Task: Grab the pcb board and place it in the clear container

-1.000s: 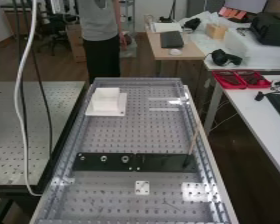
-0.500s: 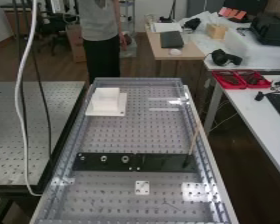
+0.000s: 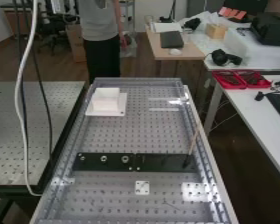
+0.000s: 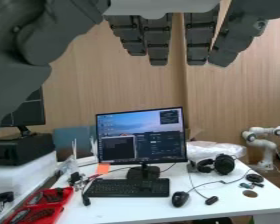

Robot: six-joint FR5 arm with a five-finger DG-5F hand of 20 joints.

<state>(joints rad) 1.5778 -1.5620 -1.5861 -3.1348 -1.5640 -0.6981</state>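
In the high view, a red tray (image 3: 238, 86) with two compartments, dark items in each, sat on a white worktop (image 3: 247, 107) beside the perforated worktop (image 3: 117, 135). On that perforated surface stood one white block (image 3: 106, 99) on one white base (image 3: 120, 111), near the far end. Two black plates (image 3: 165, 161) lay end to end across it, one bearing three round metal pieces (image 3: 125, 159), the other touched by the dark lower end of one thin stick (image 3: 193, 141), which leaned at a slant. One small white plate (image 3: 142, 190) with holes lay just beside the black pair, toward the near end. Which piece was the pcb board, and which the clear container, could not be told

In the wrist view, the hand (image 4: 157, 42) was spread wide, its fingers straight and nothing between them and the thumb. Beyond it, the red tray held dark, slender items in its compartments, close to one keyboard (image 4: 127, 187) on a white desk worktop (image 4: 124, 209). There, too, were one lit monitor (image 4: 141, 135), one mouse (image 4: 180, 199) and one black headset (image 4: 224, 164); one white robot arm (image 4: 262, 143) stood farther back
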